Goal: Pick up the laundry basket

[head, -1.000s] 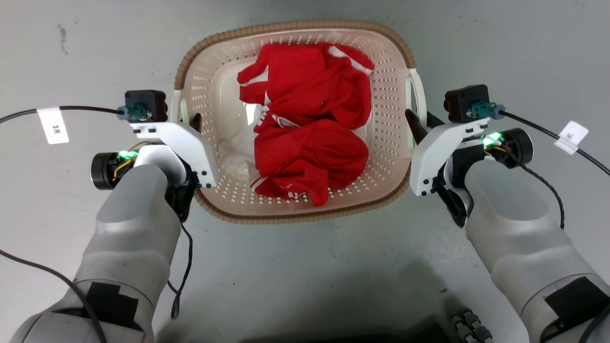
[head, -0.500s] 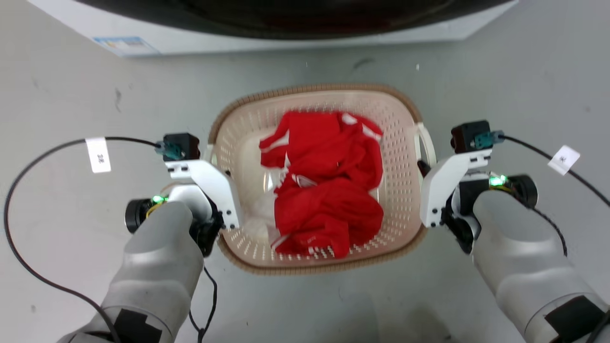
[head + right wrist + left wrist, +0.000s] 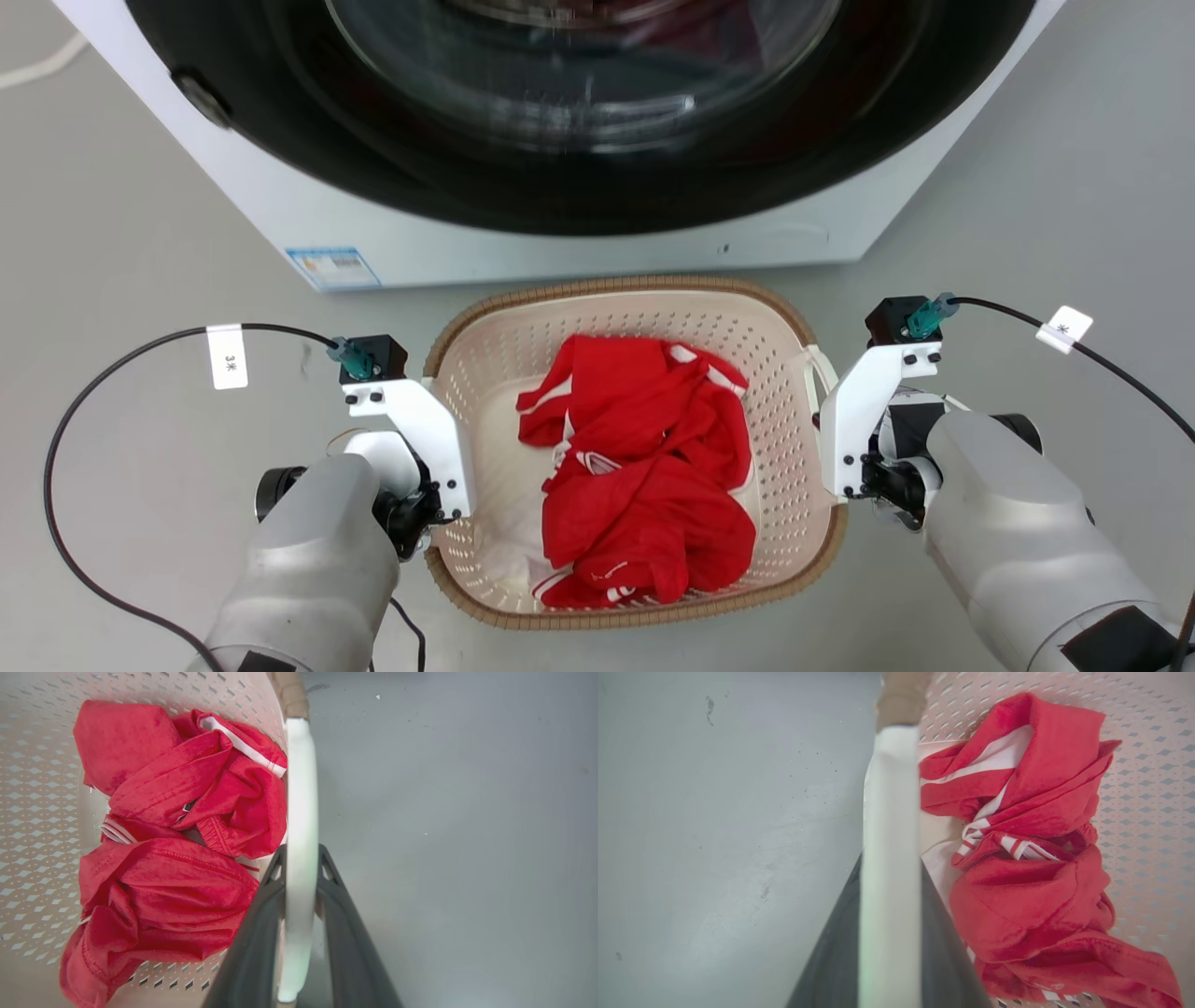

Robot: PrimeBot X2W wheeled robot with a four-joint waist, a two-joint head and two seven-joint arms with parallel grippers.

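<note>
A cream laundry basket (image 3: 616, 284) holding crumpled red clothes (image 3: 644, 467) was just in front of a white washing machine (image 3: 280, 210), between the robot's two arms. The left claw (image 3: 890, 861) was clamped on the basket's left white handle (image 3: 889, 788), and the right claw (image 3: 301, 847) was clamped on the right handle (image 3: 301, 788)

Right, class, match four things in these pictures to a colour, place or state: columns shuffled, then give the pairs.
1. laundry basket
2. red clothes
3. washing machine
4. left gripper

A. white, with a dark round door
B. shut on a white handle
C. cream, with a brown rim
D. heaped in the basket

Pairs: 1-C, 2-D, 3-A, 4-B
</note>
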